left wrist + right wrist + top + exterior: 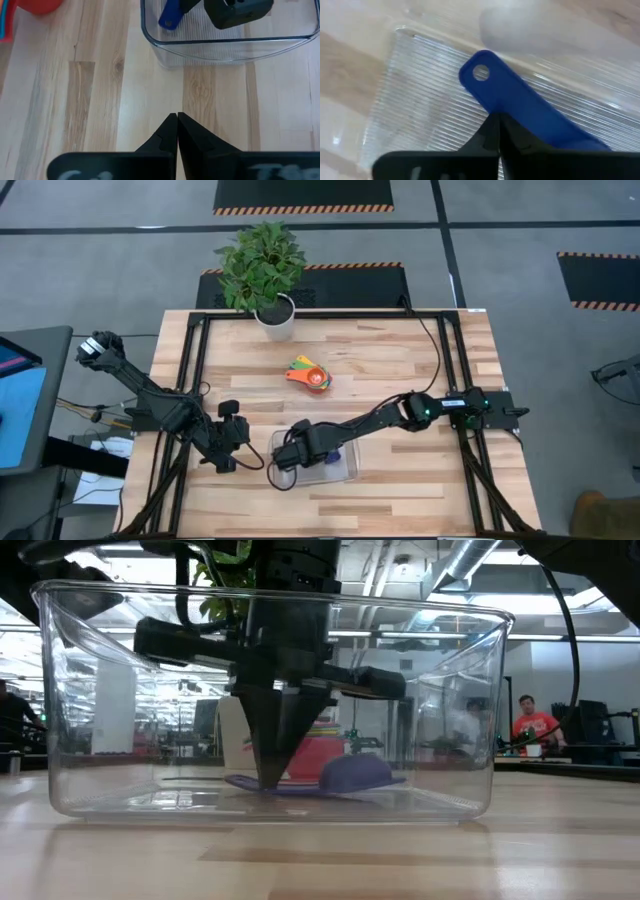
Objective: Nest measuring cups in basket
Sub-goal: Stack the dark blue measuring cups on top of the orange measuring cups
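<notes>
**One cup in the basket, the remaining cups still out on the table.**

The right gripper (292, 455) reaches into the clear basket (347, 475) at the table's near edge, its jaws nearly shut just above the handle of the dark blue measuring cup (520, 107), which rests on the basket floor. The other measuring cups (309, 373) lie clustered farther back at mid-table, near the plant pot (276, 319), nested together. The left gripper (177, 131) waits shut and empty, left of the basket.

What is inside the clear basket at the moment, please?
Inside the basket: a blue measuring cup, upside down, and the right gripper just above its handle. Its arm hides the rest from above.
</notes>
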Robot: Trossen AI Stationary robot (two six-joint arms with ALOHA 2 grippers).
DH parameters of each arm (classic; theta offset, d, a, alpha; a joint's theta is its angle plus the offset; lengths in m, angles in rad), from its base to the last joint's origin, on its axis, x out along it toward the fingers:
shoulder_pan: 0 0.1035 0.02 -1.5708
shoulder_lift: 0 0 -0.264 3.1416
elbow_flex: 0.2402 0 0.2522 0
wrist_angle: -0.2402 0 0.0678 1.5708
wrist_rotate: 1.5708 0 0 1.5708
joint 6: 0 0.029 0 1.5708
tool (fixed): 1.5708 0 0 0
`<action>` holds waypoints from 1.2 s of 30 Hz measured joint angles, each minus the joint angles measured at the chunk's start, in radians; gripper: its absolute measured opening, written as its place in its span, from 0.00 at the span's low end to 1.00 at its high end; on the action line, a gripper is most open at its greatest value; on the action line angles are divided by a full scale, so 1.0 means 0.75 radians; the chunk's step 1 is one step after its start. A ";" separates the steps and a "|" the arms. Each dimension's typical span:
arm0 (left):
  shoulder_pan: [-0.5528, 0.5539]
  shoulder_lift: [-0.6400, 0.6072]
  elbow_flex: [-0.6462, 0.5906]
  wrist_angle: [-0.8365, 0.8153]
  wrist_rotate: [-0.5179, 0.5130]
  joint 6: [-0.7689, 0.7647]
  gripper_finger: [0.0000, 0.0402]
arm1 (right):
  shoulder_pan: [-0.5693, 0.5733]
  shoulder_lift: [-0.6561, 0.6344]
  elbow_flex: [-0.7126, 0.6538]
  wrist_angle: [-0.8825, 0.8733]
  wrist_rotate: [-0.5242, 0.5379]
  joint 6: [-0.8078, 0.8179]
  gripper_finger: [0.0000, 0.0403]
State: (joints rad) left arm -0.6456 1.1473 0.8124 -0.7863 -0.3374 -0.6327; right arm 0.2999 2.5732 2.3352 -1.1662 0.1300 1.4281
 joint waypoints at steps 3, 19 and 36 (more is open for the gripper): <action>0.001 0.000 0.000 0.000 -0.001 0.009 0.00 | 0.008 0.000 0.000 0.049 -0.008 -0.029 0.03; 0.000 0.000 0.000 -0.004 -0.019 0.066 0.00 | 0.040 -0.074 0.026 0.059 -0.070 -0.069 0.02; 0.000 -0.001 0.000 -0.012 -0.044 0.051 0.00 | 0.031 -0.126 0.022 -0.271 -0.206 -0.414 0.47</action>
State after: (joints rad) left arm -0.6454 1.1469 0.8124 -0.7952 -0.3702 -0.5942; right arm 0.3229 2.4790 2.3517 -1.3696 -0.0246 1.1175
